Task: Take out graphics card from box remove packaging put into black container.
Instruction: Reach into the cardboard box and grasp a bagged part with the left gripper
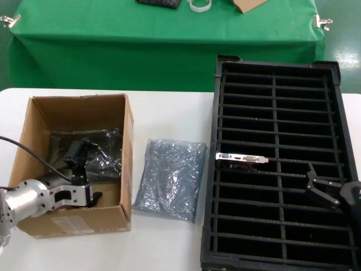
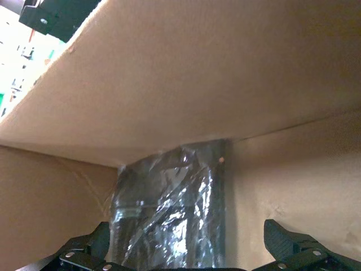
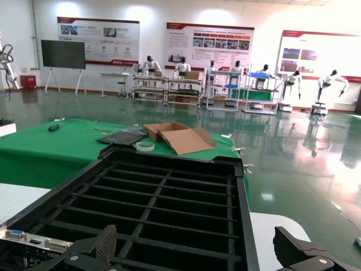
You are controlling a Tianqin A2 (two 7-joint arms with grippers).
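From the head camera the white table [image 1: 169, 113] carried the box [image 1: 39, 169], an emptied packaging [image 1: 169, 178] and the black container [image 1: 276, 169], one graphics card [image 1: 242, 158] already slotted upright. My left wrist camera showed the left gripper [image 2: 186, 248] spread open over a second bagged card [image 2: 169, 214], ready to grasp. My right wrist camera showed the right gripper [image 3: 197, 254] open, idle above the container.

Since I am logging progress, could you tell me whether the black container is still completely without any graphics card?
No: one graphics card already stands in a slot of the black container, its silver bracket facing up.
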